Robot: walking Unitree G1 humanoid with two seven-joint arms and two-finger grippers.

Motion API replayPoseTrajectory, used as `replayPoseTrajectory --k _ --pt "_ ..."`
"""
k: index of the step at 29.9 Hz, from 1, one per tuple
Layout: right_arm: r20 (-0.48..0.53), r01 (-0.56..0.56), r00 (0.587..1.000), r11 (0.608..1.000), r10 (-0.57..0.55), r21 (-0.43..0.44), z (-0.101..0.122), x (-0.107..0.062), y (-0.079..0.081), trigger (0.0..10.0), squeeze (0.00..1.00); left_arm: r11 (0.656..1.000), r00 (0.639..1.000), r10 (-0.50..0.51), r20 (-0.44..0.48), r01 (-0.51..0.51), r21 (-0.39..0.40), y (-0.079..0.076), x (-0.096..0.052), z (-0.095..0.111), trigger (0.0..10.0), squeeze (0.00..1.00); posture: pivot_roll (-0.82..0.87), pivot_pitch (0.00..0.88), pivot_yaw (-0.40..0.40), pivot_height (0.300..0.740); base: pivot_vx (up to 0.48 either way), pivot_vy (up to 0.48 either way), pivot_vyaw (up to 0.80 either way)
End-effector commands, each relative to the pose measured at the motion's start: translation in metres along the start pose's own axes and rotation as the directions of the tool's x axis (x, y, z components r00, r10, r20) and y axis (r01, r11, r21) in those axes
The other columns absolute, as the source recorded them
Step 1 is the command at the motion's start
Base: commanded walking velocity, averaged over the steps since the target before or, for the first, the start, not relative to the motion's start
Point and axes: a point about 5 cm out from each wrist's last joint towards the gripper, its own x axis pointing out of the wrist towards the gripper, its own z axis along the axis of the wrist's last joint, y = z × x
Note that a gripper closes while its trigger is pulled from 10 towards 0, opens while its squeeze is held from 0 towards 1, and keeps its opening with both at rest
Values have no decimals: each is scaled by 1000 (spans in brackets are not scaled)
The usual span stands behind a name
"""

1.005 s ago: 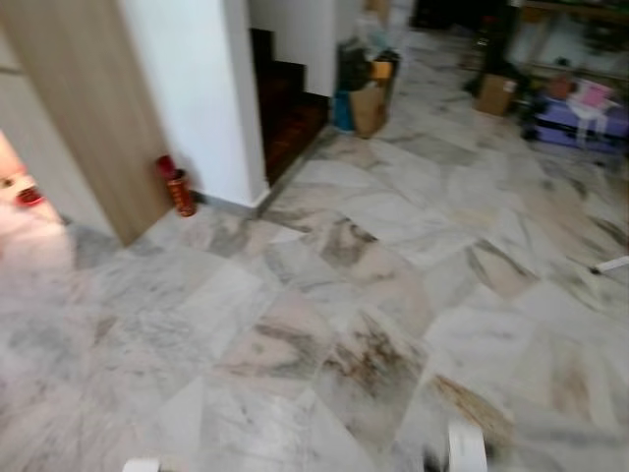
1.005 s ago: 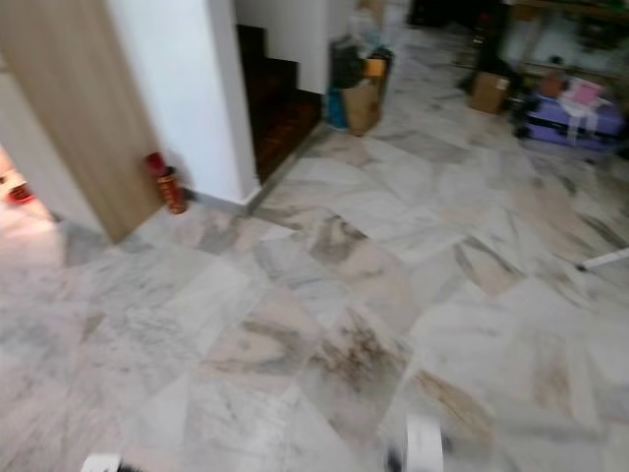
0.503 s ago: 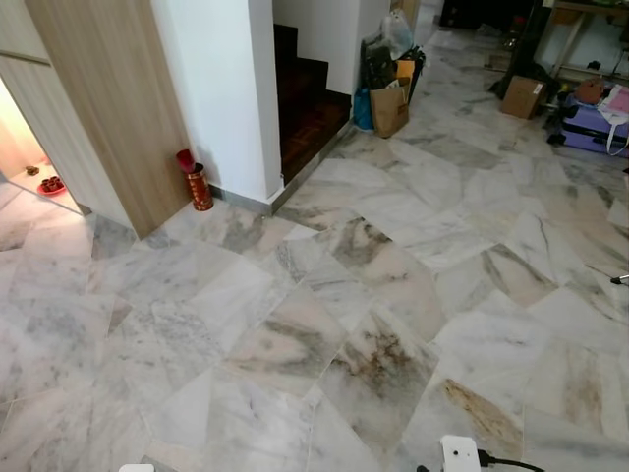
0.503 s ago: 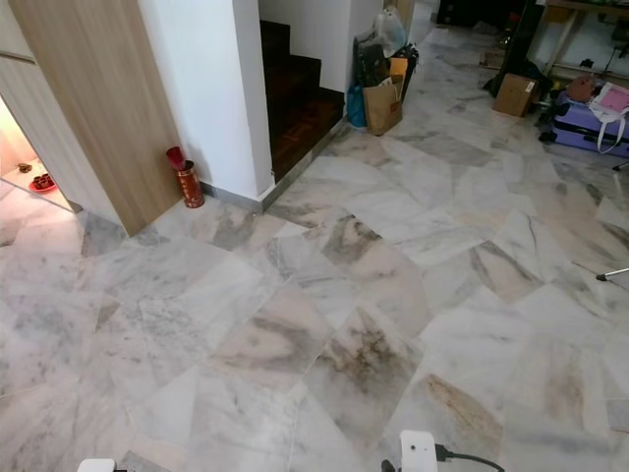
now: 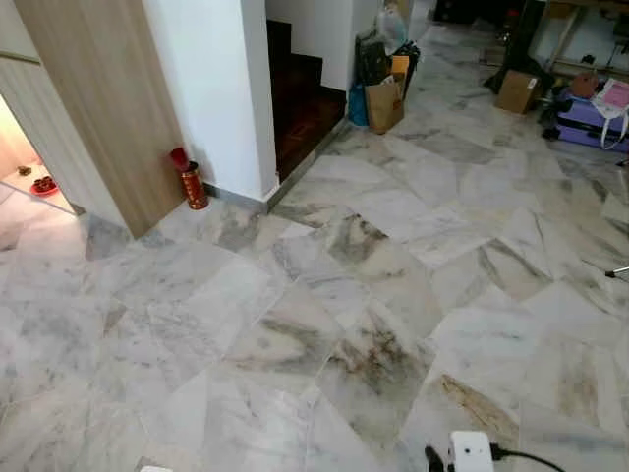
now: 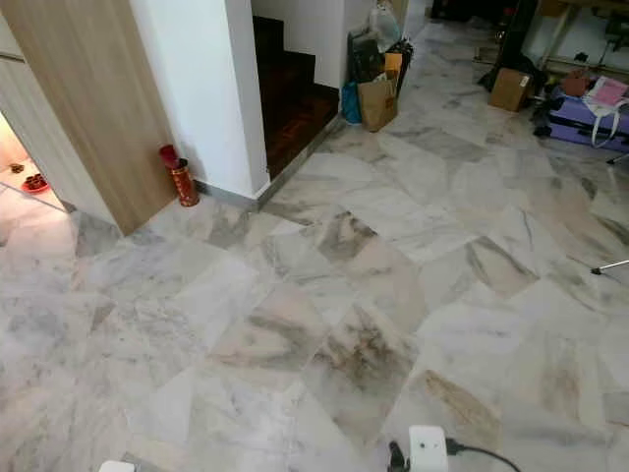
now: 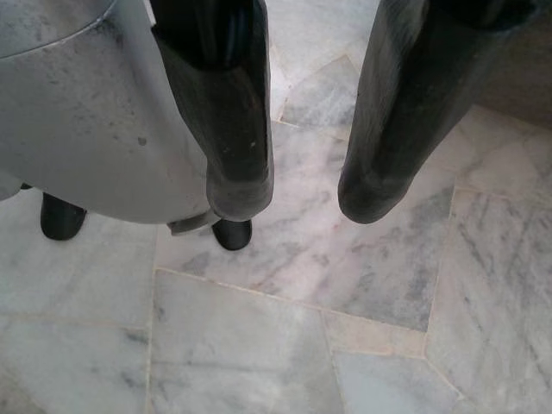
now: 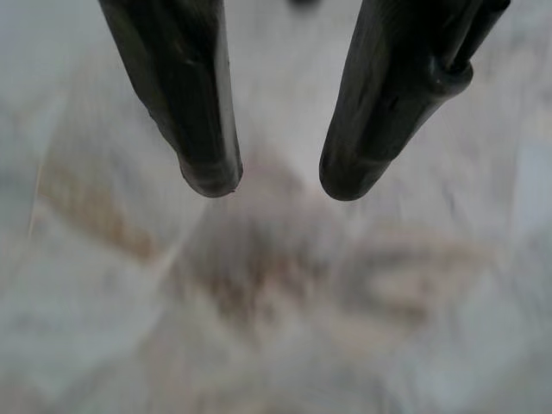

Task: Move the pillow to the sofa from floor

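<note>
Open marble floor (image 5: 393,236) ahead

Pale grey-veined marble floor (image 5: 324,295) laid in angled slabs, brownish stains toward the near edge. White wall (image 5: 211,88) beside a light wood panel (image 5: 98,108); dark wooden stairs (image 5: 300,93) past its corner. Red canister (image 5: 190,182) at the wall's foot; brown paper bag (image 5: 384,103), cardboard box (image 5: 516,90) farther back.

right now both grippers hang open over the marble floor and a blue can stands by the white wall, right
Not quite: the can is red, not blue, as the left eye view shows. It does stand by the white wall, and the left gripper and right gripper hang open over the marble floor.
</note>
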Motion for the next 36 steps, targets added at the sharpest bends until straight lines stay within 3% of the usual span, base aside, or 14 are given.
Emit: replayPoseTrajectory --k 1,3,4,7,9,10,13,16,17,18,20,23,28,36 --pt "112 20 993 1000 -22 21 7 -8 -9 10000 0 1000 1000 -10 -26 10 22 0 -2 -8 10000 0 -49 98 18 740 0 0 0" --pt "159 30 987 999 -33 19 10 -13 -13 10000 0 1000 1000 -11 -28 12 23 0 -2 -8 10000 0 -58 96 19 740 0 0 0" --pt "217 34 975 999 -37 14 12 -26 -17 10000 0 999 999 -12 -31 13 29 1 -2 -9 10000 0 -61 95 19 740 0 0 0" --pt "217 23 976 1000 -22 -5 3 -40 -16 10000 0 999 1000 -7 -29 8 34 2 -2 -8 10000 0 -58 90 14 740 0 0 0" --pt "137 63 988 998 -66 26 -22 -50 -18 10000 0 1000 1000 8 -25 -8 29 4 -3 -8 10000 0 -54 89 11 740 0 0 0" --pt "33 121 992 990 -124 74 -43 -55 -24 10000 0 1000 1000 14 -23 -13 25 5 -3 -8 10000 0 -54 89 11 740 0 0 0" --pt "-155 205 970 971 -185 125 -76 -66 -29 10000 0 1000 1000 17 -23 -17 21 6 -3 -8 10000 0 -39 84 25 740 0 0 0" --pt "-392 216 906 971 -162 99 -105 -79 -25 10000 0 1000 999 17 -31 -17 26 7 -4 -10 10000 0 -44 74 32 740 0 0 0" --pt "-392 216 906 971 -162 99 -105 -79 -25 10000 0 1000 999 17 -31 -17 26 7 -4 -10 10000 0 -44 74 32 740 0 0 0" --pt "-459 229 872 970 -170 75 -113 -85 -26 10000 0 999 999 18 -33 -18 28 7 -4 -10 10000 0 -41 68 37 740 0 0 0" --pt "-483 222 859 974 -170 52 -114 -85 -27 10000 0 999 999 22 -35 -21 25 7 -4 -11 10000 0 -25 61 33 740 0 0 0" --pt "-465 200 873 977 -147 67 -107 -77 -26 10000 0 1000 999 23 -35 -22 22 7 -4 -11 10000 0 -19 58 30 740 0 0 0" --pt "-392 141 916 985 -91 101 -83 -50 -20 10000 0 998 998 38 -46 -40 -41 4 -4 -15 10000 0 1 45 13 740 0 0 0" --pt "-408 115 911 987 -59 115 -82 -46 -11 10000 0 994 998 46 -51 -51 -97 -2 -5 -21 10000 0 24 32 2 740 0 0 700"
